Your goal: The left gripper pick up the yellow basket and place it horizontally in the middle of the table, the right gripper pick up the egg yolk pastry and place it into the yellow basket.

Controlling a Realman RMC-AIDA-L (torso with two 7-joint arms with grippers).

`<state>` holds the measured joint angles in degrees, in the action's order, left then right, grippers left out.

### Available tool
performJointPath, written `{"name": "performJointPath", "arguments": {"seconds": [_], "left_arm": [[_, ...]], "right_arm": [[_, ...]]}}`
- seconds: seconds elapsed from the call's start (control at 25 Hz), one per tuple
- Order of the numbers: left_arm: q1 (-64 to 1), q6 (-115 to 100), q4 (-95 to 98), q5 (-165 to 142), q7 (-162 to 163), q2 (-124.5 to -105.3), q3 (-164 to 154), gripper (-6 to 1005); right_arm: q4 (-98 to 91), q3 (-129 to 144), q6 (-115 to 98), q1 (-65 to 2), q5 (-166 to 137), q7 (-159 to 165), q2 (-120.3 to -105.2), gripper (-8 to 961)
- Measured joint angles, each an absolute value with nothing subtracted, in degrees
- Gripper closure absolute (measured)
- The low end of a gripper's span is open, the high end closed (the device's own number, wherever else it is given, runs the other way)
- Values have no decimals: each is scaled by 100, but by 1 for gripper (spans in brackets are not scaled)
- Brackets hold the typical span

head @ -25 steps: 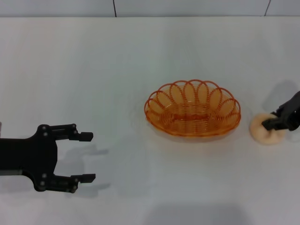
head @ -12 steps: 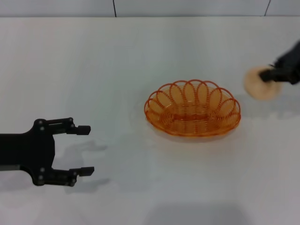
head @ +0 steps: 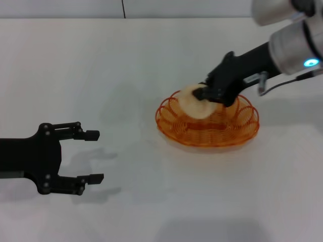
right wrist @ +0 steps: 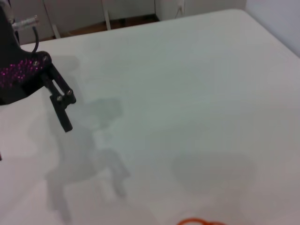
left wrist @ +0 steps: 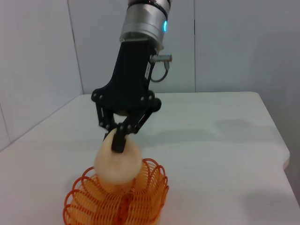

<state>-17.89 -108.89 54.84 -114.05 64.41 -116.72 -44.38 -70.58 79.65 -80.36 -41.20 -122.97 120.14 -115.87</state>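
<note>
The orange basket [head: 208, 121] sits in the middle of the white table [head: 101, 75], long side across my view. My right gripper [head: 201, 94] is shut on the egg yolk pastry [head: 194, 102] and holds it over the basket's left part, just above the rim. The left wrist view shows the pastry [left wrist: 117, 161] held by the right gripper [left wrist: 119, 140] above the basket [left wrist: 117, 199]. My left gripper [head: 92, 156] is open and empty, low at the left, well apart from the basket. It also shows in the right wrist view [right wrist: 61, 105], with only a sliver of the basket rim [right wrist: 197, 221].
The table's far edge [head: 151, 18] meets a grey wall. In the left wrist view the table's edge [left wrist: 281, 145] drops off beyond the basket.
My right gripper has lifted the pastry off the table at the basket's right and carried it left over the basket. The left gripper has barely moved.
</note>
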Motion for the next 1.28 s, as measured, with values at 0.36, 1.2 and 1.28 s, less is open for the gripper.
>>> {"name": "performJointPath", "arguments": {"seconds": [0.36, 1.2, 1.28], "left_arm": [[-1748, -10895, 5508, -11412, 6451, -11670, -4438, 193], [-1911, -10791, 4974, -11457, 6369, -11480, -4069, 193], [-1946, -10788, 4900, -11458, 6356, -11459, -4069, 193]], "right_arm": [[-6520, 8319, -7448, -4101, -12020, 11997, -11582, 848], [-5149, 5068, -9213, -2703, -10720, 8615, -11470, 308], [-4890, 4908, -9351, -2670, -10720, 8243, -11458, 308]]}}
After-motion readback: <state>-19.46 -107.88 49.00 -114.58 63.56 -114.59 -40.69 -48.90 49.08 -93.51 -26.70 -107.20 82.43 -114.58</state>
